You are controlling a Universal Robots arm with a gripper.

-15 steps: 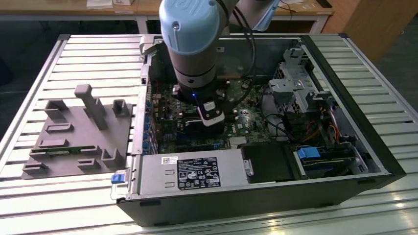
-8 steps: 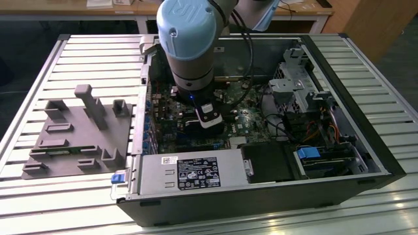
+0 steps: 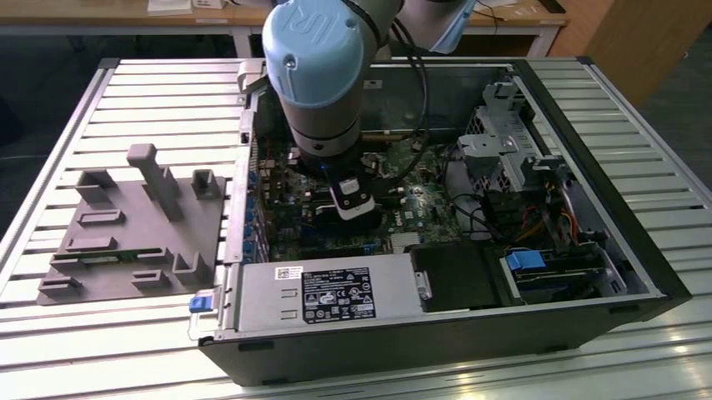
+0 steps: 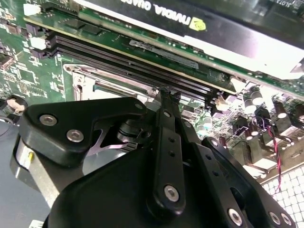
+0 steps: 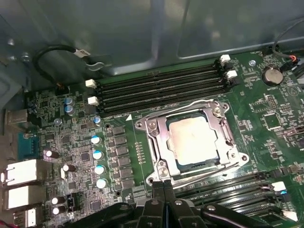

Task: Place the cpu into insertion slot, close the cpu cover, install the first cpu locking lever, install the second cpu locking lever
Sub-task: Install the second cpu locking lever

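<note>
In the first wrist view the cpu lies flat in the insertion slot, its silvery top showing through the square window of the cpu cover, which lies down around it, so steps 1 and 2 of the 4 look done. The step in hand, as I judge it, is the first of the 2 locking levers: the pincer sits just at the near edge of the socket frame, its tips by the thin wire lever that runs along that edge. The 2 fingers appear pressed together with no gap between them and nothing clamped between them (whether a tip actually touches the lever I cannot tell). The second wrist view shows the black linkage of the pincer drawn to a single narrow point just short of the memory slots and the socket's metal frame. In the exterior view the arm reaches straight down into the open computer case on the slatted tabletop, over the green motherboard. Seating a lever calls for a firm, controlled push down and sideways so the wire tucks under its hook without slipping off the tip.
</note>
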